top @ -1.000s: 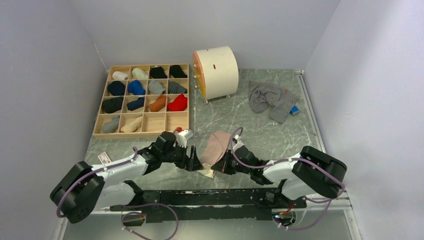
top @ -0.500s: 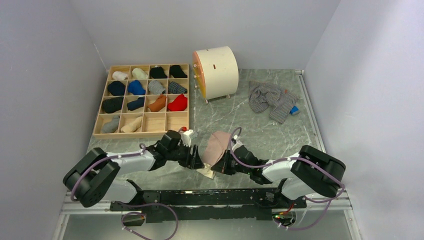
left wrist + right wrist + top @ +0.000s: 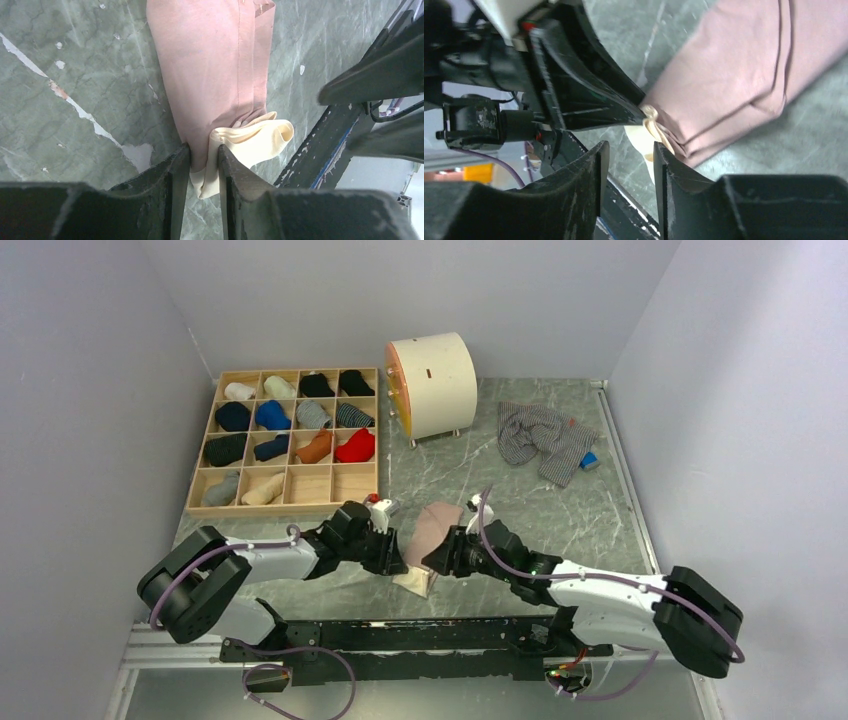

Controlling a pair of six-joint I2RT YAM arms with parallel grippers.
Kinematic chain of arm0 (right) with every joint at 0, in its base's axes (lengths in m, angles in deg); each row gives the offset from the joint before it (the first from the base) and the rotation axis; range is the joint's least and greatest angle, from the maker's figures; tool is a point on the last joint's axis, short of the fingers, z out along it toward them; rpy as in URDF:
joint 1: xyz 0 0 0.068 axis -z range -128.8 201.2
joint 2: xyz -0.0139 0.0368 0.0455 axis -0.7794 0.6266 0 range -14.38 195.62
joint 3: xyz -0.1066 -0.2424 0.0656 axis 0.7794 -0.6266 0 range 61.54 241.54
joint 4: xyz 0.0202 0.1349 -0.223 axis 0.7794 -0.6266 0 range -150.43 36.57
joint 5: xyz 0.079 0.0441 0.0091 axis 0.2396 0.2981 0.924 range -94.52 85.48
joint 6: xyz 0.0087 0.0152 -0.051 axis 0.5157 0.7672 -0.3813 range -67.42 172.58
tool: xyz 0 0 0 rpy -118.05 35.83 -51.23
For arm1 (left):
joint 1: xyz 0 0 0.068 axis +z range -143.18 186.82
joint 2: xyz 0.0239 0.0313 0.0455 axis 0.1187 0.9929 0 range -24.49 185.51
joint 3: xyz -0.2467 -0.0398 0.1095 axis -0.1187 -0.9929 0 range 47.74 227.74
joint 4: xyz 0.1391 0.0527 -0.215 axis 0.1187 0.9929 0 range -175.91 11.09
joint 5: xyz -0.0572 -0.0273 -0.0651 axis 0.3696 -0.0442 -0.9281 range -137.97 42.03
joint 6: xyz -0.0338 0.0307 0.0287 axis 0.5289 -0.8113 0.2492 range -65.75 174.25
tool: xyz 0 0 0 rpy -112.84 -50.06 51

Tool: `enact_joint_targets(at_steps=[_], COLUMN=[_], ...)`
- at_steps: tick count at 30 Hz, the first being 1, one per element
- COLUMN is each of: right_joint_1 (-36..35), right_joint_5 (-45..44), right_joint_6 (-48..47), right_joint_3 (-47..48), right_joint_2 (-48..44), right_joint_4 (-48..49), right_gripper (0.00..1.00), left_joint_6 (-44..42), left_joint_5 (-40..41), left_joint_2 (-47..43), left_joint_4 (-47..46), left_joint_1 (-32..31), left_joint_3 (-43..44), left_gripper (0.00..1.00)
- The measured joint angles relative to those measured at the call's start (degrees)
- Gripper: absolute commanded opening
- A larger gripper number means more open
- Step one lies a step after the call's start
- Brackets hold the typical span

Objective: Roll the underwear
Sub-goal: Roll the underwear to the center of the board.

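The pale pink-beige underwear (image 3: pixel 431 525) lies folded into a long strip on the table between my arms, its cream waistband end (image 3: pixel 260 137) nearest the arm bases. My left gripper (image 3: pixel 204 156) is closing on that near end, pink cloth and cream band between its fingers (image 3: pixel 400 560). My right gripper (image 3: pixel 629 152) stands open just beside the same end (image 3: pixel 442 560), nothing between its fingers; the pink cloth (image 3: pixel 734 85) lies past its right finger. The grey striped underwear (image 3: pixel 540 438) lies crumpled at the back right.
A wooden compartment tray (image 3: pixel 352 483) with several rolled garments stands at the back left. A white cylinder (image 3: pixel 435 385) stands behind the middle. A small blue block (image 3: pixel 589 460) lies by the grey garment. Walls close in on both sides.
My left gripper came down and began closing on the pink underwear's near end. My right gripper let go of it and opened, and the right arm rose.
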Motion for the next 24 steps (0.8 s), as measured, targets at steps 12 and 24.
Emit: enact_joint_targets(at_steps=[12,24], right_joint_1=[-7.37,-8.63], right_joint_5=[-2.36,-7.3], right_joint_6=[-27.39,-23.26], right_joint_3=[8.5,12.81], right_joint_2=[5.01,16.39], right_joint_4=[-4.92,-13.75], right_gripper=[0.22,0.21], left_joint_6=[-0.28,-1.75], left_joint_5=[0.0,-0.09], left_joint_2=[1.42,1.64], left_joint_4=[1.9,4.55], left_joint_1=[-0.5,-0.66], left_joint_3=[2.03,3.39], left_gripper=[0.32,0.3])
